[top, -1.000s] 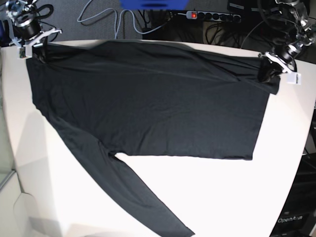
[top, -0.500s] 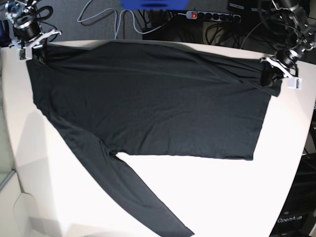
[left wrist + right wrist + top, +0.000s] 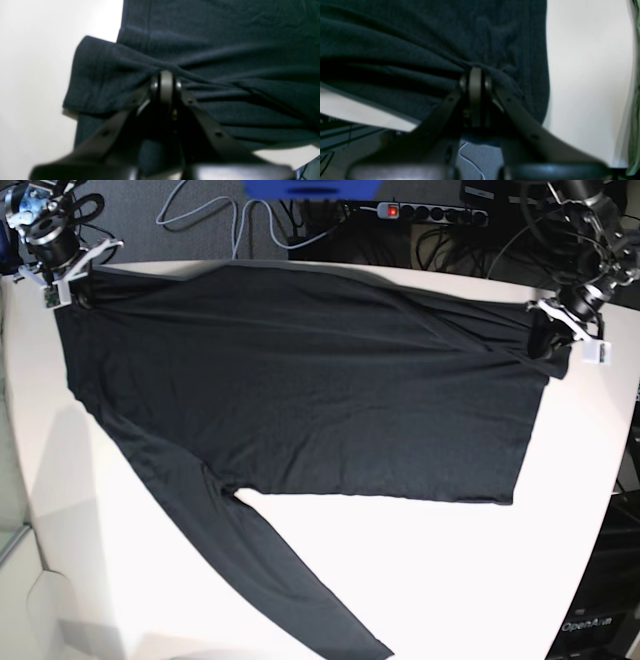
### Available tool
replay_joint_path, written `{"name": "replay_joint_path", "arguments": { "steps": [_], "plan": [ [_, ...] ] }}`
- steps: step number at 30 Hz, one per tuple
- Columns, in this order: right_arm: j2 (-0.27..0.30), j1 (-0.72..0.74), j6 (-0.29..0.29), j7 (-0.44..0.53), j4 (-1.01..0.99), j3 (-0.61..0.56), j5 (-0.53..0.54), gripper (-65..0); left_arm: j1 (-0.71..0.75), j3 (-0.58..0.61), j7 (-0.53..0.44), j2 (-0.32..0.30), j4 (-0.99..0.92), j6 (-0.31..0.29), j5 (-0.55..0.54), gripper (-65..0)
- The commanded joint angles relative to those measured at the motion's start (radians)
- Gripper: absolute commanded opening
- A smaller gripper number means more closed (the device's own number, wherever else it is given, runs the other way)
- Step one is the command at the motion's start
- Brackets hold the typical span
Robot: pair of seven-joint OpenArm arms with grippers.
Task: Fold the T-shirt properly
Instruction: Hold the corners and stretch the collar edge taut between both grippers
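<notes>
- The T-shirt (image 3: 300, 390) lies spread across the white worktop (image 3: 450, 580), its body broad and mostly flat, one long sleeve (image 3: 280, 580) trailing toward the near edge.
- The left pincer (image 3: 163, 80) is pressed together on a bunch of the shirt's hem corner, at the far right in the base view; creases fan out from the pinch.
- The right pincer (image 3: 475, 77) is likewise clamped on gathered fabric at the opposite far corner, close to the worktop's back edge (cables and floor show just beneath it).
- Risk: thin, soft cloth held by a small pinch could slip free if the arms pull apart too hard, dropping a corner and leaving the fold skewed.
- Risk: if one arm rises or travels faster than the other, the taut top edge would likely twist, and the fold line would run crooked.
- Risk: the trailing sleeve is loose and unsupported; carrying the top edge over it may drag it or trap it in a lump under the body.
</notes>
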Motion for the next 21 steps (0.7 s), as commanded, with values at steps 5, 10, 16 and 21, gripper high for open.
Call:
{"name": "replay_joint_path", "arguments": {
  "steps": [5,10,16,21],
  "plan": [
    [-0.01,-0.014,-0.043,-0.076,0.012,0.014,-0.079,-65.0,0.049,0.012,0.273,0.067,0.082,0.157,0.303,-62.4],
    [-0.051,-0.025,-0.043,0.015,0.056,0.014,-0.083,-65.0,0.07,0.012,0.28,0.113,0.194,0.157,0.304,-62.4],
    [-0.068,-0.026,-0.043,0.018,0.104,0.017,-0.083,-65.0,0.07,0.011,0.282,0.121,0.232,0.157,0.306,-62.4],
    [-0.076,-0.019,-0.043,0.019,0.135,0.07,-0.079,-65.0,0.07,-0.038,0.276,0.121,0.232,0.157,0.3,-62.4]
  ]
}}
